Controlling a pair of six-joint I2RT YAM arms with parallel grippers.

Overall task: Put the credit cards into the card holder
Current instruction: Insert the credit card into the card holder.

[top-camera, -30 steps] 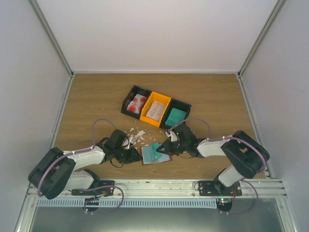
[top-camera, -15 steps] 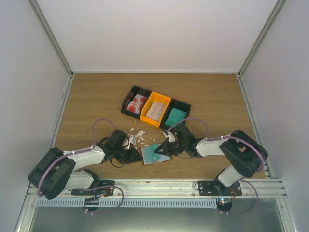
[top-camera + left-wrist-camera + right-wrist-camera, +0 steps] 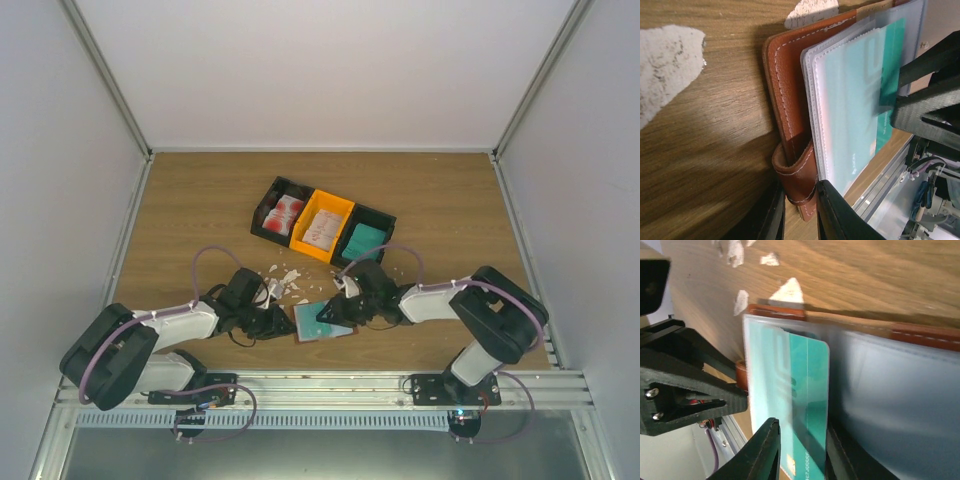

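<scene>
Status: mid-task, and early by the look of it. The card holder [image 3: 322, 322] lies open on the counter [image 3: 190, 215] near the front edge, between the arms. One teal card [image 3: 807, 400] is partway into a clear sleeve [image 3: 765, 370] of the holder, with one end sticking out, so it's not seated yet.

Your left end effector [image 3: 800, 186] is clamped on the holder's leather strap tab [image 3: 796, 175], pinning it. Your right end effector [image 3: 801, 425] sits at the card's exposed end, jaws a little apart. Can't tell if it's pinching the card, letting go of it or just nudging it.

Plenty left. Three trays in a row behind the holder:
- black tray [image 3: 264, 214]: white-and-red cards [image 3: 286, 212]
- orange tray [image 3: 330, 198]: pinkish-beige cards [image 3: 322, 230]
- second black tray [image 3: 388, 219]: teal cards [image 3: 366, 240]

All three look stocked. White worn spots mark the counter between trays and holder; nothing to load.
</scene>
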